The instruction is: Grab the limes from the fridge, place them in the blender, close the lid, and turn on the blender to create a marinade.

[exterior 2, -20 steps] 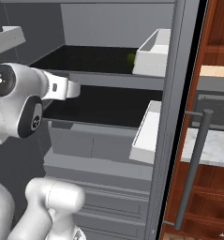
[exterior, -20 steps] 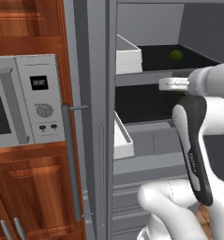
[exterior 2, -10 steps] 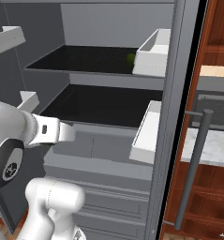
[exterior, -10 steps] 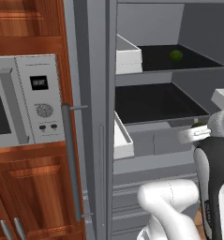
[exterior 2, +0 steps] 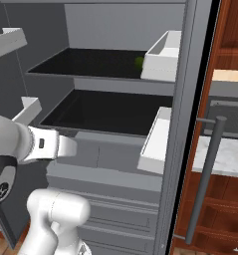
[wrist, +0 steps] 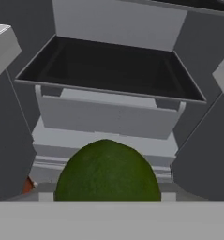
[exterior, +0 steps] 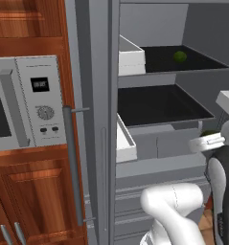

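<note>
Close up, hand view showing lime (wrist: 108, 171) sitting right at pincer, round, dull dark-green skin, blocking fingertips. Pincer appearing to be gripping lime, jaws standing wide around it. Fridge (exterior: 154, 143) standing open, grey inside, black shelves. Second lime (exterior: 179, 56) lying on upper black shelf (exterior: 183, 60), small, green, near back; peeking out beside white bin (exterior 2: 163, 62) in right base view.

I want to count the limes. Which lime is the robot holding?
The big-looking lime right in front of the hand camera, in the gripper. The other lime sits alone on the fridge's top black shelf.
</note>
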